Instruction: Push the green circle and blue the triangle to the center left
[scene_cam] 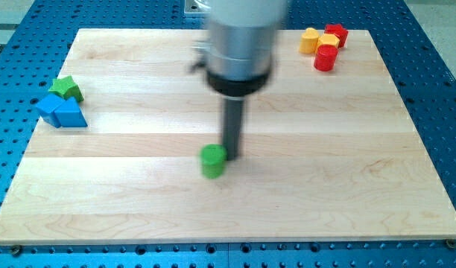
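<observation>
The green circle (212, 161) lies on the wooden board (325, 186), a little left of the board's middle and below it. My tip (233, 156) stands right next to the circle's right side, touching or nearly touching it. The blue triangle (69, 115) lies at the board's left edge, above mid-height, beside a blue cube (48, 107) and a green star (66, 88). The rod's grey housing hides part of the board's top middle.
At the view's top right sit a yellow heart-like block (310, 40), a yellow block (328, 41), a red star-like block (336, 32) and a red cylinder (325, 58). A blue perforated table (437, 89) surrounds the board.
</observation>
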`<control>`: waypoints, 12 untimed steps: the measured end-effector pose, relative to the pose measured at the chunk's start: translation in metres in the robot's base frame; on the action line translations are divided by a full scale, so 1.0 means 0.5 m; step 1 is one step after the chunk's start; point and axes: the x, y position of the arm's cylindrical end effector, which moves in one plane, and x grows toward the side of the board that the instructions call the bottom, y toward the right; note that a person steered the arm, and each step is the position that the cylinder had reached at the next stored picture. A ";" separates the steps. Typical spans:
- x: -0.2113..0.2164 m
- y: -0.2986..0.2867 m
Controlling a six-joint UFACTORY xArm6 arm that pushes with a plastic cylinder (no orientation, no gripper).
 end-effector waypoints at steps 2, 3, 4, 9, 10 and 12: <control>0.043 0.145; 0.089 -0.017; 0.067 -0.154; 0.052 -0.224; -0.009 -0.332; -0.051 -0.376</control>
